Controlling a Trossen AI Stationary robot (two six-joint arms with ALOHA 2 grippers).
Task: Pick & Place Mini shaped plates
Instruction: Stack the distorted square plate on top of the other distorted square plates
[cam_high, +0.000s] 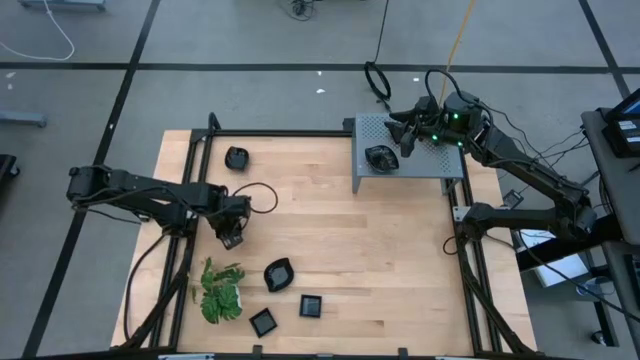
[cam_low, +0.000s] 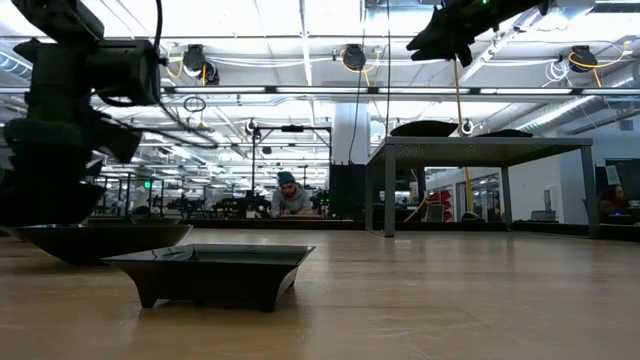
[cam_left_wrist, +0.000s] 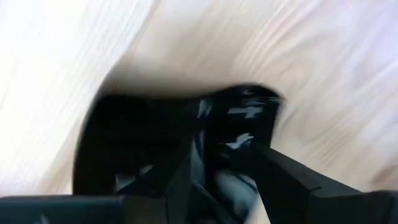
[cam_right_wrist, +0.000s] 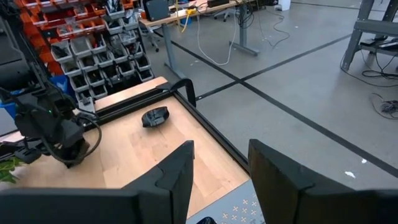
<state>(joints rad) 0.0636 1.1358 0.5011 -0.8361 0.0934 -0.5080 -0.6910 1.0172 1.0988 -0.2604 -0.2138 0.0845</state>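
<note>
My left gripper (cam_high: 232, 236) is over the left part of the table, part open at a black mini plate (cam_left_wrist: 137, 143) that fills the blurred left wrist view. My right gripper (cam_high: 405, 135) hangs open above the grey perforated stand (cam_high: 430, 165) at the far right, touching nothing. Two black plates rest on that stand. On the wood lie a plate near the far edge (cam_high: 237, 157), a leaf-like one (cam_high: 279, 273) and two square ones (cam_high: 311, 306) (cam_high: 263, 321) near the front. In the low view a square plate (cam_low: 210, 272) stands nearest. My left gripper does not yet hold the black plate, coming at it from above. Blur and the gripper's own body hide any contact.
A green leafy plant (cam_high: 220, 292) lies at the near left, close to the plates. A black frame rail (cam_high: 300, 133) borders the table's far edge. The grey stand stands on legs (cam_low: 388, 190) above the table. Bare wood (cam_high: 370, 260) spans the middle. A person (cam_low: 290, 195) sits far behind.
</note>
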